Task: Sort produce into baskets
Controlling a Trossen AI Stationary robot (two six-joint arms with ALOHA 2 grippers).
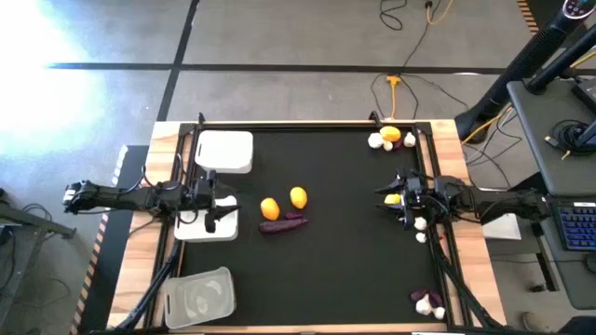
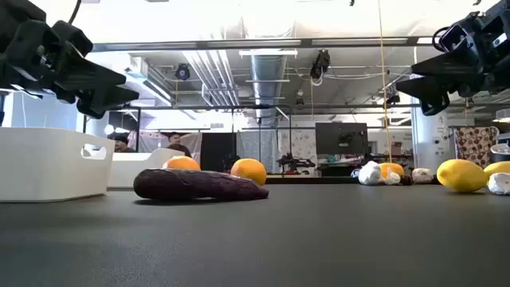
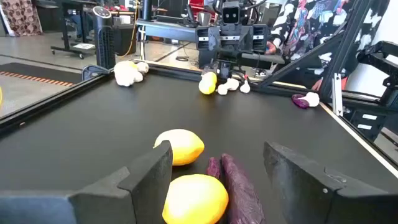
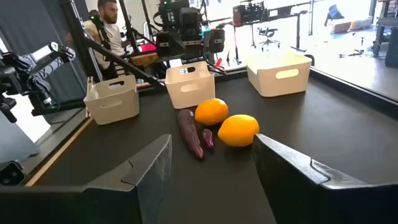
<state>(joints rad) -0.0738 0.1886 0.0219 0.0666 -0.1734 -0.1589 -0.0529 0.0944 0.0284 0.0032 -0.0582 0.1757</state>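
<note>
Two yellow-orange fruits (image 1: 269, 207) (image 1: 298, 196) and a purple sweet potato (image 1: 282, 223) lie mid-table. My left gripper (image 1: 219, 209) hangs open above the edge of a white basket (image 1: 191, 230), clear of the table, as the low view shows (image 2: 119, 88). My right gripper (image 1: 389, 197) hangs open and raised (image 2: 406, 84) near the right edge, over a yellow fruit (image 2: 460, 174). White garlic bulbs (image 1: 421, 230) lie beside that fruit. A second white basket (image 1: 223, 152) stands at the far left. A third white basket (image 1: 198, 296) stands near left.
At the far right corner lie a yellow-orange fruit (image 1: 391, 135) and garlic bulbs (image 1: 375, 141). At the near right corner lie a purple piece (image 1: 419, 296) and garlic (image 1: 430, 305). The black mat (image 1: 345, 270) between the groups is bare. A person (image 4: 109, 15) sits beyond the table.
</note>
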